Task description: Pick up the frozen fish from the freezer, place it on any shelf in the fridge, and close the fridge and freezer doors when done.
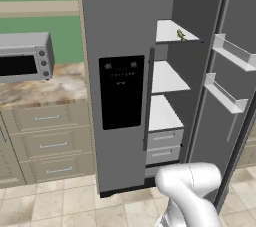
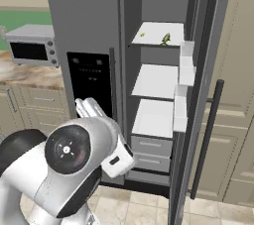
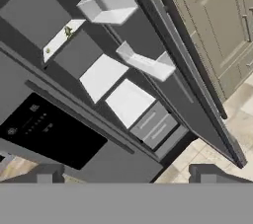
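Kitchen floor of pale tile; green wall and a toaster oven (image 1: 25,57) on the marbled counter (image 1: 55,88) to the left of the tall grey unit. One door, the one with the black dispenser panel (image 1: 121,91), stood shut. The plain door (image 1: 225,101) with pale inner bins (image 1: 231,51) was swung wide, baring a narrow compartment with white shelves and grey drawers (image 1: 164,141) at the bottom.

The frozen fish (image 1: 180,34) lay on the uppermost shelf (image 1: 167,31) of that open compartment, near the front edge toward the door side; in the right base view (image 2: 165,38) it sat beside a small green speck I could not identify. The arm stood well below and back from it. The gripper (image 3: 126,181) was spread fully, nothing between the tips.

Handling, as I judged it: tiny, slender, probably stiff from freezing and light, with a slick skin. The thin tail looked a poor hold; the thicker mid-body, pinched across its width from above, seemed the safer place. Lying flat on a hard shelf, it might skid away if nudged by one finger first.
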Controlling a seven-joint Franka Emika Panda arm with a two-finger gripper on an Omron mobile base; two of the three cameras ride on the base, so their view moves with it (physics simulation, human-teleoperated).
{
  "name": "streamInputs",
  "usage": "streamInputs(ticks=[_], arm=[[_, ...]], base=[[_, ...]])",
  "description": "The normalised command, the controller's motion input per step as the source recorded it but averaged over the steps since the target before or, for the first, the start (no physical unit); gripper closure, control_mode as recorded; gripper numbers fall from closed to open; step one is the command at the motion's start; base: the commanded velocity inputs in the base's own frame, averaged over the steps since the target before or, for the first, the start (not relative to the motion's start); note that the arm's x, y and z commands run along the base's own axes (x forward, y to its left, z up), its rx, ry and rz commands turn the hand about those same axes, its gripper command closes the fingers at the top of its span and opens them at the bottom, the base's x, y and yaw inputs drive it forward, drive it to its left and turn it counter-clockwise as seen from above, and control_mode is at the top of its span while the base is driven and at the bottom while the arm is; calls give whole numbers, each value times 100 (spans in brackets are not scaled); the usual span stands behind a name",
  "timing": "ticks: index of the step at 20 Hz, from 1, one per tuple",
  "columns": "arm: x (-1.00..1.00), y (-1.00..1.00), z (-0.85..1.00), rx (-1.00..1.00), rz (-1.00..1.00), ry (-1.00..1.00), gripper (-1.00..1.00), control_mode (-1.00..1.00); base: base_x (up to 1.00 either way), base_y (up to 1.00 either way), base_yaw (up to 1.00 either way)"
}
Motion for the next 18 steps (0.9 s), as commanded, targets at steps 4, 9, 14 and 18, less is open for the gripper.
streamInputs(ticks=[4, 9, 14, 18], arm=[[-100, -100, 7, 27, 1, -2, -100, -100], [-57, -100, -5, 20, 3, -4, -100, -100], [11, -100, -10, 9, 13, -7, -100, -100], [63, -77, -25, 0, 13, 0, -100, -100]], base=[[0, 0, 0], [0, 0, 0], [0, 0, 0], [0, 0, 0]])
